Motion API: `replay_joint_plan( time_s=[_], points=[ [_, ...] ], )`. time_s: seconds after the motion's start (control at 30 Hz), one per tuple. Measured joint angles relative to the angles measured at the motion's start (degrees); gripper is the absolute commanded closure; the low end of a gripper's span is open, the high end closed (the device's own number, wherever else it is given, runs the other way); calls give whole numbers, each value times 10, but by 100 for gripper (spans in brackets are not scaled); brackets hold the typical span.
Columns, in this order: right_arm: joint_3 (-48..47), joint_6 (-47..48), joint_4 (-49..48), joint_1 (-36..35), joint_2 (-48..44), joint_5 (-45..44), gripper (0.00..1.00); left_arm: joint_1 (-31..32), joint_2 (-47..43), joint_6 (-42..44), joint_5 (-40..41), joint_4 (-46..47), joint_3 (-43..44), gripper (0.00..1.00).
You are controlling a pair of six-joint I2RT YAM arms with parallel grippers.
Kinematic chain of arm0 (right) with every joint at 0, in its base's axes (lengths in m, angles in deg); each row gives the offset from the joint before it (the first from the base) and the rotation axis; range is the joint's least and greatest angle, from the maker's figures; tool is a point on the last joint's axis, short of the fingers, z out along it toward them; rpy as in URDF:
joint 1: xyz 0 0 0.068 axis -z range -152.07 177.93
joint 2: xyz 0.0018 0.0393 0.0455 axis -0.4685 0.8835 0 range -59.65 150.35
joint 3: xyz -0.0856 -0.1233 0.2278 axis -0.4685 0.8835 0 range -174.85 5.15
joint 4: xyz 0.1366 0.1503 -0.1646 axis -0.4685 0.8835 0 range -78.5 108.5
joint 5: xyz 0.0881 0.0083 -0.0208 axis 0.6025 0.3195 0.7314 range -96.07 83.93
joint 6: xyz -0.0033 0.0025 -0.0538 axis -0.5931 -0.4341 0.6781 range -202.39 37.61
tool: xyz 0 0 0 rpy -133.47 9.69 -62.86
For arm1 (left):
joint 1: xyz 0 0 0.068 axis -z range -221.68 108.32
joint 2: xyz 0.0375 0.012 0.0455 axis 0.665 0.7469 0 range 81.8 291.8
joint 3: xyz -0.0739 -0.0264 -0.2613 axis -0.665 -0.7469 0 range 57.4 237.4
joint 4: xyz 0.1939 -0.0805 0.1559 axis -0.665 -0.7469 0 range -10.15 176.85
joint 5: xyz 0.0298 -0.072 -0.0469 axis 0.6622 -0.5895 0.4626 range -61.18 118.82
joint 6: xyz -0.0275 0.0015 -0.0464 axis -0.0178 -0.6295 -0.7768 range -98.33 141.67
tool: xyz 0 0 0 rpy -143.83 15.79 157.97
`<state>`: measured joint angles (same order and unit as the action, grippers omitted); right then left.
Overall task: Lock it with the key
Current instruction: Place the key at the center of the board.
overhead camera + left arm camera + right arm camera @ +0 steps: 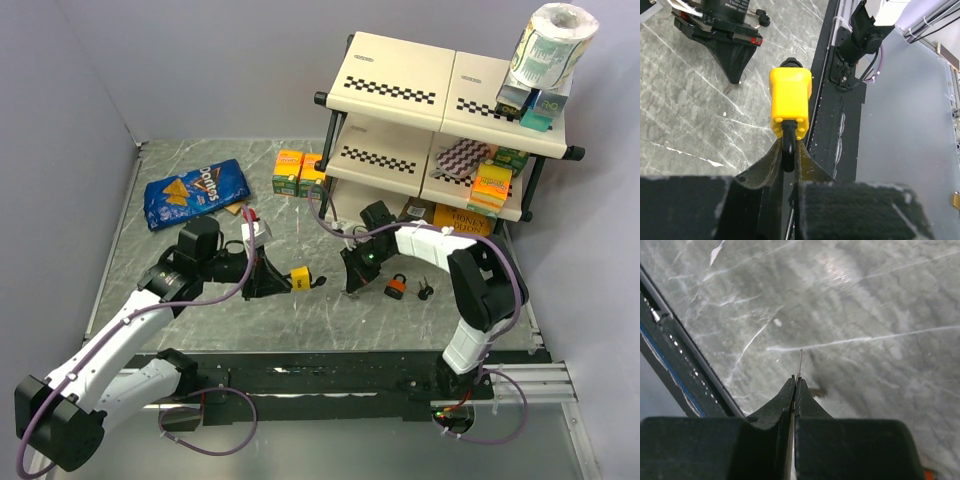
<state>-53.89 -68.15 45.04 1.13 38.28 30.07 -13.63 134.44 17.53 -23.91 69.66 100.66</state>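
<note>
left claw point(788, 152) clenched on the black shackle point(788, 142) of a blocky yellow padlock point(790, 100); right claw point(794, 387) pinches a thin key point(800, 360), seen edge-on.

Only stuff I could actually read was "Doritos" on the blue chip bag point(195, 190), plus "HONE" in dark letters on a yellow box point(463, 219), rest of it hidden. Print on the other packs was too small

Grey marbled worktop point(300, 325) enclosed by plain pale walls point(200, 60).
A three-tier cream shelf point(400, 70) with black checker strips is set at the far right corner; soft glare is seen on the stone-patterned surface.
</note>
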Motion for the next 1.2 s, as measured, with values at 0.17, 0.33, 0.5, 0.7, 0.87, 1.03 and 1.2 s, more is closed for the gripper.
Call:
replay_joint_plan(
  time_s=[0.17, 0.33, 0.5, 0.7, 0.87, 1.03, 1.2],
  points=[
    [-10, -13, -18, 13, 34, 6, 65, 0, 2, 0, 2, 1, -5, 99],
    [-13, -10, -28, 26, 38, 8, 38, 0, 2, 0, 8, -1, -25, 99],
    [-29, -1, -30, 29, 35, 23, 30, 0, 5, -2, 14, -8, -29, 99],
    [-42, 25, -23, 29, -30, 39, 20, -7, 52, -11, 10, -34, -21, 99],
    [-42, 67, -28, 28, -168, 70, 16, -44, 75, -35, -54, -38, -21, 99],
    [-39, 146, -7, 3, -286, 106, 9, -55, 42, -37, -106, -24, -18, 99],
    [-5, 238, 20, -96, -373, 100, 5, -55, 36, 38, -158, -83, 22, 99]
  ],
)
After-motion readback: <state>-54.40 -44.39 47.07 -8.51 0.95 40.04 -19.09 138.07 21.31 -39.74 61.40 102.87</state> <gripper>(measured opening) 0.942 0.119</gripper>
